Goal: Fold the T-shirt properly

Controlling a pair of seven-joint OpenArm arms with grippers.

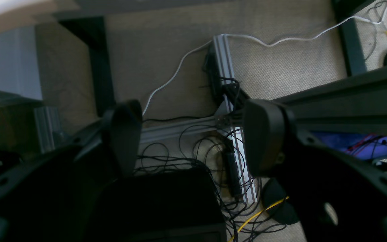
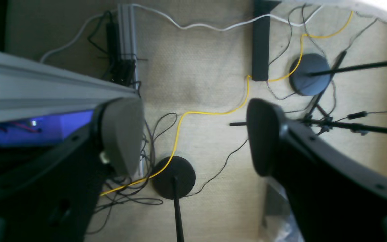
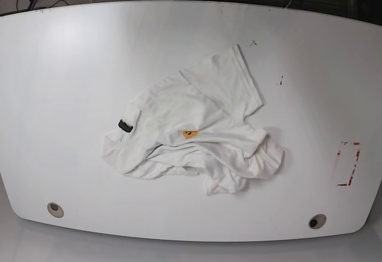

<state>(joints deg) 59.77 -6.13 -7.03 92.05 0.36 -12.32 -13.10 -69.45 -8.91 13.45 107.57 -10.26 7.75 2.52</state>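
The white T-shirt [image 3: 197, 131] lies crumpled near the middle of the white table [image 3: 71, 95] in the base view. A small black neck label [image 3: 125, 125] shows at its left, and a bit of orange print [image 3: 190, 133] peeks out mid-cloth. One sleeve [image 3: 230, 80] spreads toward the far right. Neither arm appears in the base view. My left gripper [image 1: 193, 134] hangs open over the floor, off the table, with nothing between its fingers. My right gripper [image 2: 195, 134] is likewise open and empty above the carpet.
A red-outlined mark [image 3: 348, 164] sits on the table's right side, with two round holes [image 3: 55, 209] near the front edge. Below the wrist cameras lie aluminium frame rails [image 1: 227, 74], tangled black cables, a yellow cable [image 2: 213, 112] and round stand bases [image 2: 173, 176].
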